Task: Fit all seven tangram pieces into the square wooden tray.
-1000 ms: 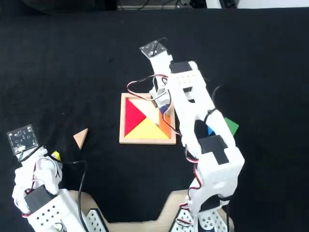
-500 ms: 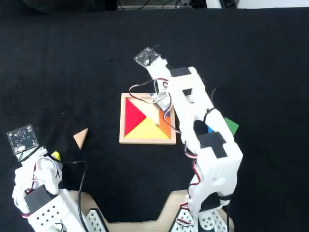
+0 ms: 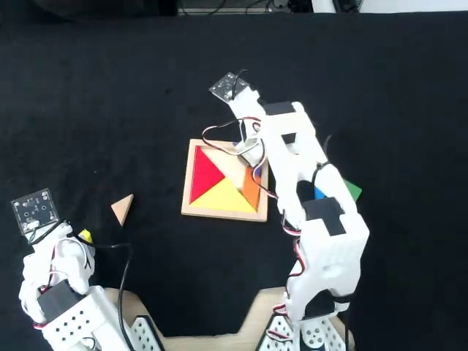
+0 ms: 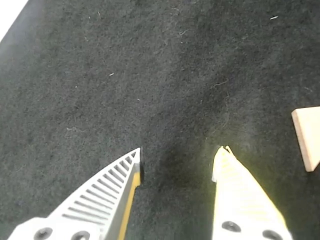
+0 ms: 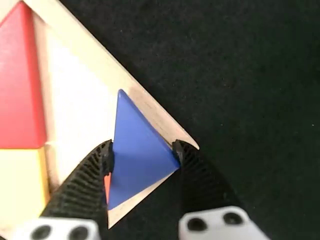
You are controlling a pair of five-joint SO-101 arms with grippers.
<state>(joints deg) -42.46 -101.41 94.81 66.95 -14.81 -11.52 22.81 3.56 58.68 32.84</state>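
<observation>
Starting with the big stuff: part of the black table (image 3: 110, 88) was taken up by the right arm (image 3: 322, 219), which was stretched out over the square wooden tray (image 3: 219, 213) near the middle. The left arm (image 3: 55, 285) was parked at the near left corner, well apart from the tray.

Inside the tray, a red triangle (image 3: 205, 175) was seated on the left side, with a yellow triangle (image 3: 219, 196) touching it along the near edge. An orange piece (image 3: 251, 191) was wedged in at the right.

The right gripper (image 5: 142, 149) was clamped on a blue triangle (image 5: 135, 150), one finger on each side. That piece was held over the tray's far right corner, overlapping the rim; whether it was touching the wood couldn't be made out.

The left gripper (image 4: 178, 152) was spread open over bare cloth with nothing in it. A tan triangle (image 3: 123, 209) was seen lying on the table to the left of the tray, near the left gripper. A green piece (image 3: 352, 191) was spotted poking out from behind the right arm.
</observation>
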